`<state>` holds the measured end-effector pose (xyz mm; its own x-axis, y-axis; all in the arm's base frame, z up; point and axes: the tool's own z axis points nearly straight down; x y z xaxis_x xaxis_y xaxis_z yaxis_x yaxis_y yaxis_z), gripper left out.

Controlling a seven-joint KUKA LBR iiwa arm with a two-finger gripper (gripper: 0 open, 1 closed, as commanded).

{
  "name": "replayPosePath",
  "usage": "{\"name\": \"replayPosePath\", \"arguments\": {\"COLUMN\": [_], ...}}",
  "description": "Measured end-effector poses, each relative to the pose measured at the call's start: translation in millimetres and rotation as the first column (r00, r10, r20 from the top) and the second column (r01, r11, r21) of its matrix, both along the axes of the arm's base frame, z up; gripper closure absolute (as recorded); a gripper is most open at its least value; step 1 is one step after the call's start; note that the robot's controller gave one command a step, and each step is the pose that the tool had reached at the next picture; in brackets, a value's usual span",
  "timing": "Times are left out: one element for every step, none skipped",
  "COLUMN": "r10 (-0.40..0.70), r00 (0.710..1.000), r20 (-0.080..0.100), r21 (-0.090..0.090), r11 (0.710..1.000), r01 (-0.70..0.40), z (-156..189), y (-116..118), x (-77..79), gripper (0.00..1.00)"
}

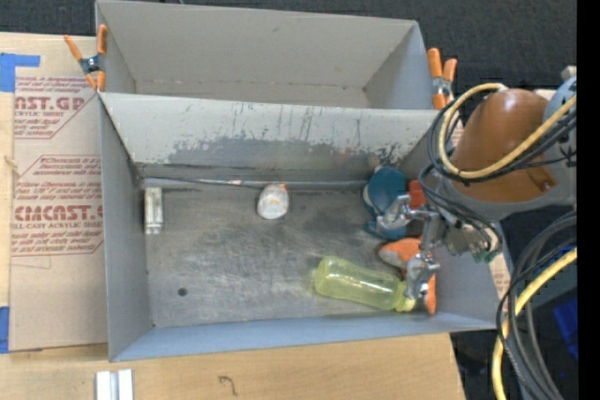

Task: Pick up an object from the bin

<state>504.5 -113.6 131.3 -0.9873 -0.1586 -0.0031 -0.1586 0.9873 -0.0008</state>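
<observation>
Gripper (423, 260) sits low in the bin's (225, 281) near right corner, beside a yellow-green bottle (356, 282), seemingly positioned to grasp; jaws' opening cannot be told.

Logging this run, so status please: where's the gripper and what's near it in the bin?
Gripper low at right end of bin. Yellow-green bottle, orange piece, blue object right beside it. Grasp not confirmed.

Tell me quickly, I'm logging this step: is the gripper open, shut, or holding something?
Gripper: cannot be told. It sits low at the bin's right end, beside a small orange thing and a yellow-green bottle.
</observation>
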Motion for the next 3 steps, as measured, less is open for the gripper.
{"name": "replayPosePath", "arguments": {"r10": [-0.011,-0.024,-0.005], "r00": [1.0,1.0,1.0], "r20": [-0.005,-0.002,0.024], "r21": [0.003,0.001,0.0], "r11": [1.0,1.0,1.0], "r01": [0.011,0.024,0.005], "z": [0,6,-56], "y": [41,44,70], "x": [-22.3,-19.3,-14.6], "gripper": [0.0,0.0,0.0]}}
